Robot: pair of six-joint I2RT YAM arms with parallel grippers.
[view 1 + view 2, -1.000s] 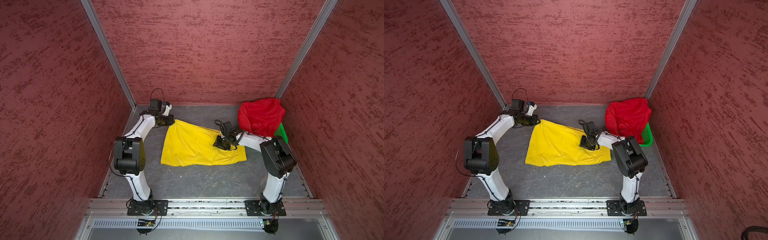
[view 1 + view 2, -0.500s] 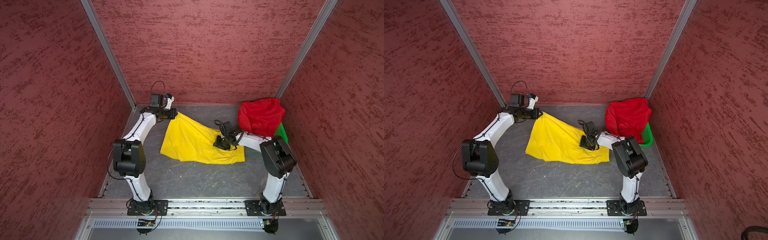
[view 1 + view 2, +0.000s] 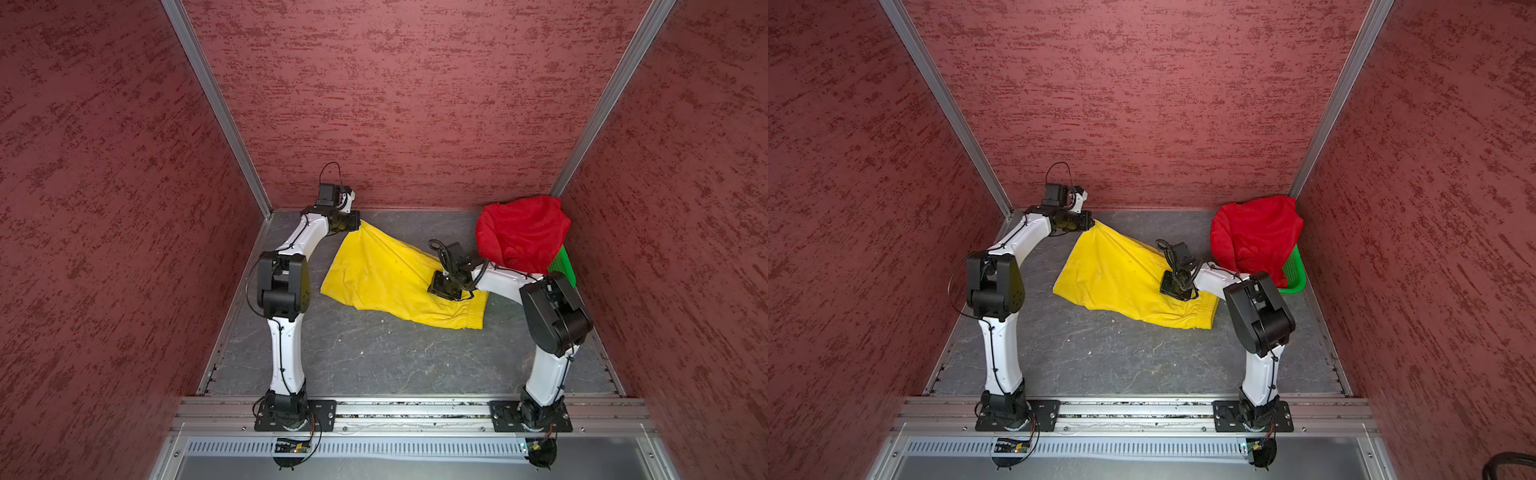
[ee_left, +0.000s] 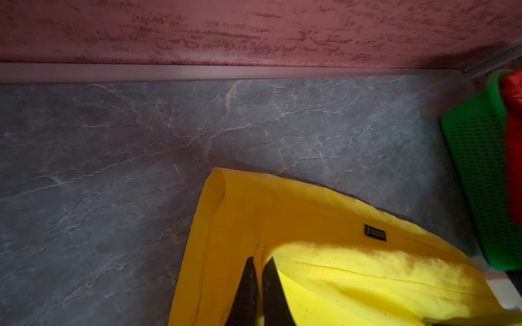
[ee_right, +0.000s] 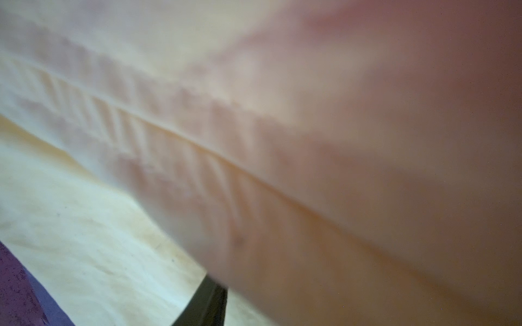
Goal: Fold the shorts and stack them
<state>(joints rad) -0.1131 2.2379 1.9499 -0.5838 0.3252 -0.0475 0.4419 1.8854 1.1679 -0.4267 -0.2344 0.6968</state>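
Observation:
The yellow shorts (image 3: pixel 386 274) (image 3: pixel 1113 274) lie spread across the middle of the floor, gathered waistband to the right. My left gripper (image 3: pixel 359 222) (image 3: pixel 1094 224) is shut on their far left corner and holds it raised near the back wall. In the left wrist view the two fingers (image 4: pixel 248 282) pinch a yellow fold. My right gripper (image 3: pixel 442 291) (image 3: pixel 1173 291) sits on the cloth next to the waistband. In the right wrist view a raised fold hides all but one dark finger (image 5: pixel 209 302). The red shorts (image 3: pixel 521 232) (image 3: pixel 1254 237) hang over the basket at the back right.
A green perforated basket (image 3: pixel 565 266) (image 3: pixel 1293 274) (image 4: pixel 477 169) stands in the back right corner under the red cloth. Red textured walls close in the grey marbled floor (image 3: pixel 374 357) on three sides. A metal rail (image 3: pixel 395 409) with both arm bases runs along the front.
My left gripper has moved toward the back wall, holding up the yellow corner and pulling the cloth taut into a slope. The right gripper has stayed where it was.

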